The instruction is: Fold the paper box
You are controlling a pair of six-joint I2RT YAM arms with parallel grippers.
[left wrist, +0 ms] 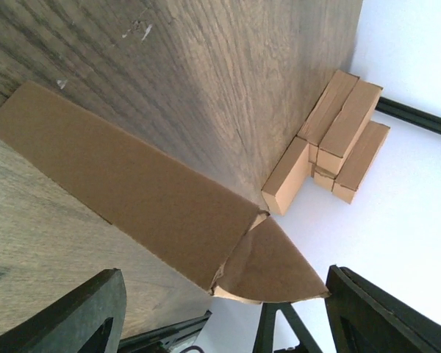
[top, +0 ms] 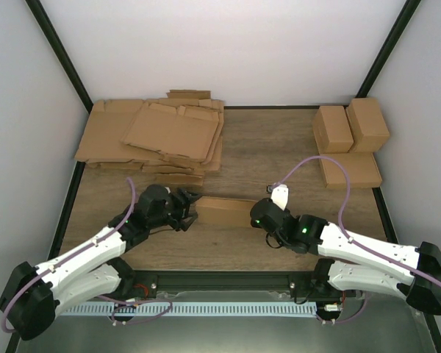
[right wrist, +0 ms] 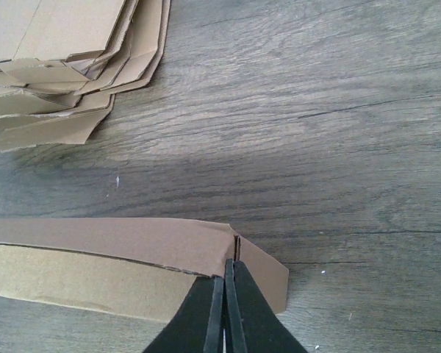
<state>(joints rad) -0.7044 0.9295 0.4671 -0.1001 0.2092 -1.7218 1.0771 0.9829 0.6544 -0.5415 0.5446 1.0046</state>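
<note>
Right now your paper box [top: 222, 211] is held up above the middle of the counter [top: 279, 147]. It is a long, opened-out brown box running left to right between the two arms.

Your left gripper [top: 189, 206] sits at the box's left end with its jaws wide apart. In the left wrist view the two dark fingers [left wrist: 81, 316] stand on either side of a rounded end flap [left wrist: 268, 268] that sticks out from the box. The flap's tip meets the right-hand finger.

Your right gripper [right wrist: 226, 294] is at the box's right end with its jaws pressed together. The tips meet the cardboard where a small flap [right wrist: 264, 276] bends off the end. You cannot tell from these views whether a layer of cardboard is caught between them.

At the far left of the counter lies a loose pile of flat cardboard sheets [top: 158, 136], well apart from the box. At the far right stands a group of folded boxes [top: 349, 136], packed against each other.
</note>
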